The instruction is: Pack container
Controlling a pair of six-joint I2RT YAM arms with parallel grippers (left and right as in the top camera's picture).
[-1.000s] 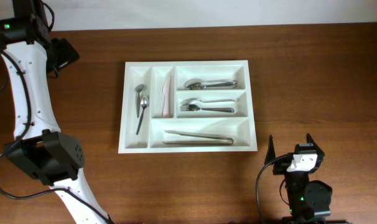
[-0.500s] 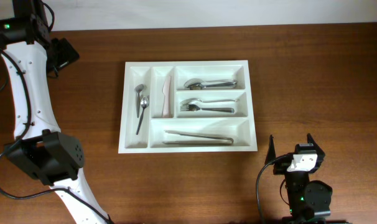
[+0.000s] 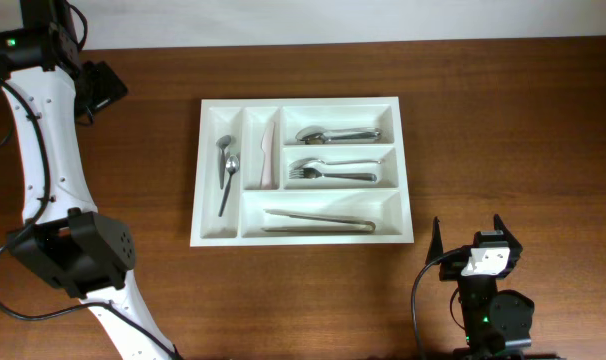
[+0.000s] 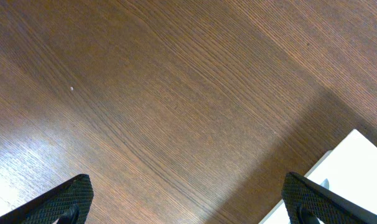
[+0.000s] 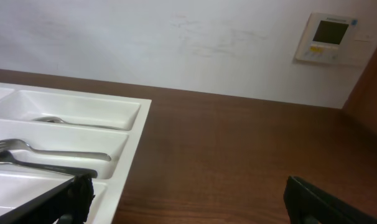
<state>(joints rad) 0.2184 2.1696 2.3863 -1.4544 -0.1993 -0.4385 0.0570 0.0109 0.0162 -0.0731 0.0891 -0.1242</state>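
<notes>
The container point(image 3: 303, 240), a white five-compartment cutlery tray, is being shown lying flat at the middle of the table point(image 3: 503, 120). Its long axis is being laid left to right, roughly parallel to the table's far edge. Its two narrow compartments are being turned toward the left arm's side and its three wide ones toward the right. Spoons point(image 3: 226, 170) and a knife point(image 3: 267, 155) are being carried in the narrow compartments. Further spoons point(image 3: 338, 133), forks point(image 3: 333, 171) and a long utensil point(image 3: 318, 221) are being carried in the wide ones.

The right pincer point(image 3: 467, 238) is being held with its jaws spread wide and empty, just beyond the container's near right corner. The container is thus being placed ahead of it and to its left. The left pincer point(image 3: 101, 88), likewise spread wide and empty, is being held over bare table off the far left corner, with the container lying to its right. The right arm is being judged the nearer.
</notes>
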